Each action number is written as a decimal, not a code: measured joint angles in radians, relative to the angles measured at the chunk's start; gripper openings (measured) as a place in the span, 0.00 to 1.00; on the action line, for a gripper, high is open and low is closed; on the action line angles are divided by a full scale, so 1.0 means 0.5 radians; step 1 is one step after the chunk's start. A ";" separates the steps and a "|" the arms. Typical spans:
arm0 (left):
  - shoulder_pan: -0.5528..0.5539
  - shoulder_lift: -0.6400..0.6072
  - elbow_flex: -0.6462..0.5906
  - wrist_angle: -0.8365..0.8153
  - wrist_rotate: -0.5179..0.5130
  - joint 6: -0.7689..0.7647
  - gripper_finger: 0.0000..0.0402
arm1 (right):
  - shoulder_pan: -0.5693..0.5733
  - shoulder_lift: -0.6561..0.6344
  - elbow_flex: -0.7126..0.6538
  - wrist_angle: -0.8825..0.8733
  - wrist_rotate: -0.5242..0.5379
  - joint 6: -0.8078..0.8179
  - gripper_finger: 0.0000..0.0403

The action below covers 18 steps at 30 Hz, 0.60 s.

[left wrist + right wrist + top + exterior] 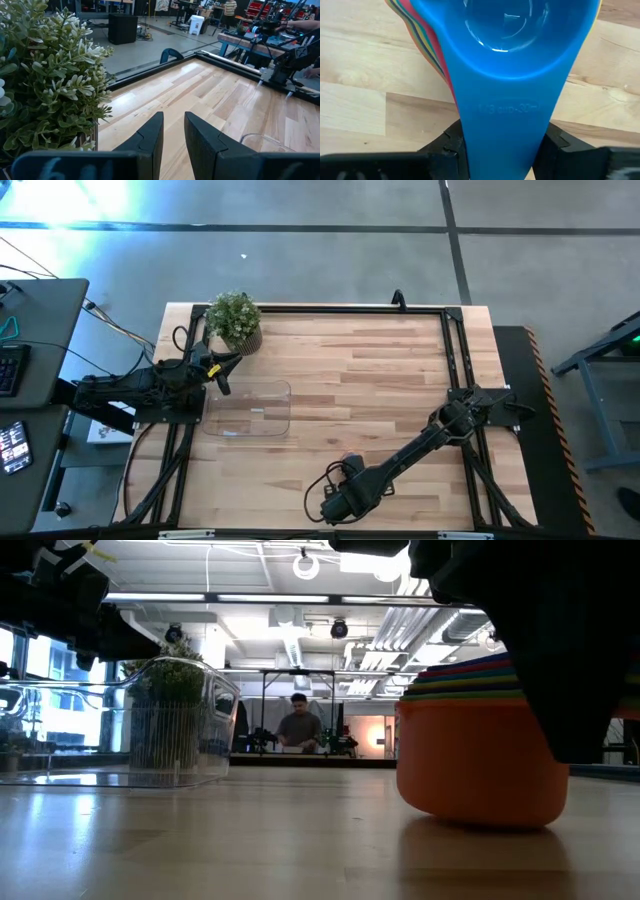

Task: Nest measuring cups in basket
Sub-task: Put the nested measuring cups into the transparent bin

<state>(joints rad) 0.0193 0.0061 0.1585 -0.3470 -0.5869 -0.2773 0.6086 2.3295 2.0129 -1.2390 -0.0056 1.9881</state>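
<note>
High view: right gripper (338,502) bottom centre, cups hidden under it; clear basket (248,410) left of centre, well apart. Left gripper (221,376) waits by basket, fingers slightly parted.

Low view: nested measuring cups (480,745) upright on table, right side.

Right wrist view: jaws flank blue handle (505,115), which points at the camera; actual clamping unclear. Off-centre pinch could fan the stack.

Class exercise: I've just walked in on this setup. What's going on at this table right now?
The right gripper is down at the near edge of the table, its fingers on either side of the handle of the top blue cup in the nested stack of measuring cups, which stands on the wood. The clear basket sits apart, over on the left, with no cup visible in it. The left gripper hovers open between the basket and a potted plant.
</note>
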 joint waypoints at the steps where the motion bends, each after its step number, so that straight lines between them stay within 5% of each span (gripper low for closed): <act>1: 0.001 0.000 0.000 0.000 0.000 0.000 0.17 | 0.000 0.000 0.000 0.003 -0.001 -0.016 0.32; 18: 0.000 0.000 0.000 0.000 0.000 0.000 0.17 | -0.007 0.000 0.000 0.022 0.025 -0.154 0.32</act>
<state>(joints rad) 0.0193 0.0059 0.1585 -0.3470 -0.5869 -0.2771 0.6049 2.3293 2.0129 -1.2281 0.0067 1.9112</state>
